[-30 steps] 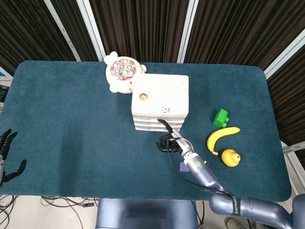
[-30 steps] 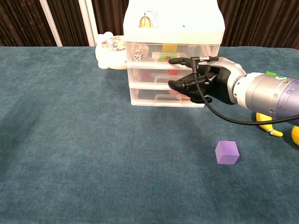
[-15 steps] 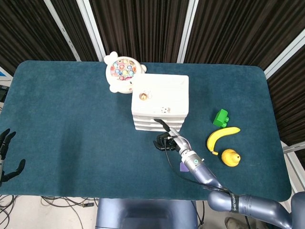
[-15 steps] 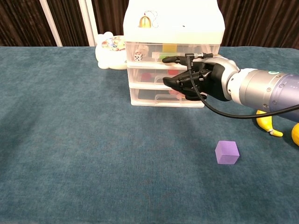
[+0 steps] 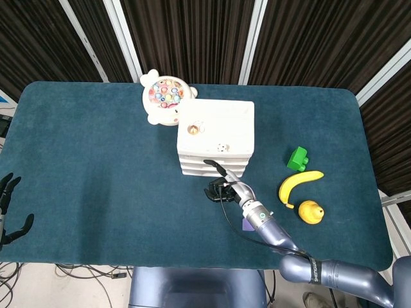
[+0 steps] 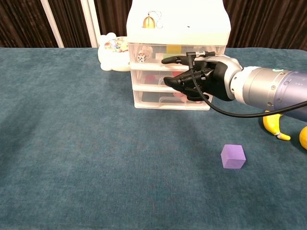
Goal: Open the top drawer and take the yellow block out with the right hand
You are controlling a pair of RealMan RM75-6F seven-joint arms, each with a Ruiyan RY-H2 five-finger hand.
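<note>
Chest view: right hand (image 6: 201, 79), empty, fingers spread, fronts top drawer (image 6: 176, 51) holding yellow block (image 6: 173, 49).

It looks like a robot test lab: a table (image 5: 83, 147) with dark blue cloth, dark curtain panels (image 5: 192, 38) behind, and cables (image 5: 70, 271) on the floor.

Lettering that looks like "SHENGWEI" can be made out on the right arm's black band in the head view. Small dark marks are seen on the top of the white drawer unit (image 5: 216, 126), but they are too small to be read.
</note>
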